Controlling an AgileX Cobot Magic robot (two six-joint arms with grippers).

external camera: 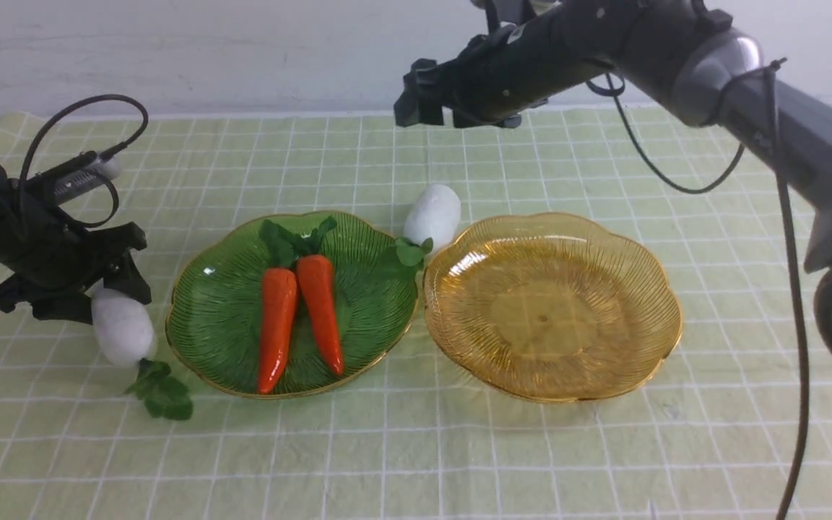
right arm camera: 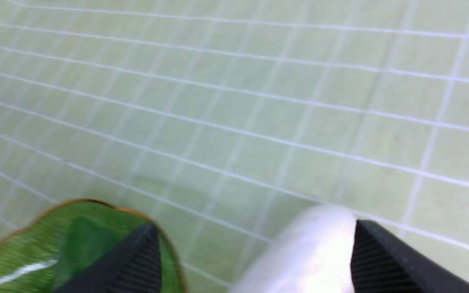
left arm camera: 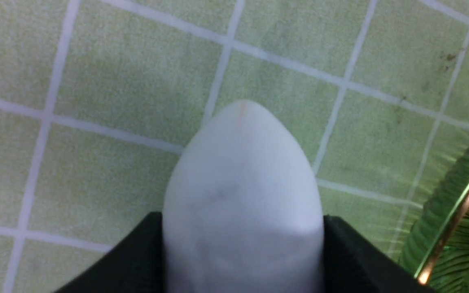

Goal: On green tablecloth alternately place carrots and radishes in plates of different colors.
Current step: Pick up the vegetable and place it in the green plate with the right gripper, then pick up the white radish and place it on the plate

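On the green tablecloth [external camera: 459, 448] a green plate [external camera: 221, 310] holds two orange carrots [external camera: 277, 325] [external camera: 321, 310] side by side, while the amber plate [external camera: 553, 310] to its right holds nothing. A white radish [external camera: 123, 328] lies just left of the green plate, leaves toward me. My left gripper [external camera: 109, 289] is shut on its far end; in the left wrist view the radish [left arm camera: 240, 162] fills the gap between both fingers [left arm camera: 136, 252]. A second radish [external camera: 432, 213] lies behind, between the plates. My right gripper [external camera: 410, 97] hangs open high above it, with that radish [right arm camera: 312, 252] blurred below.
The green plate's gold rim [left arm camera: 454, 228] lies close beside the left gripper. The same plate [right arm camera: 75, 236] shows under one finger in the right wrist view. A white wall runs along the table's far edge. The right arm's cable hangs at the right.
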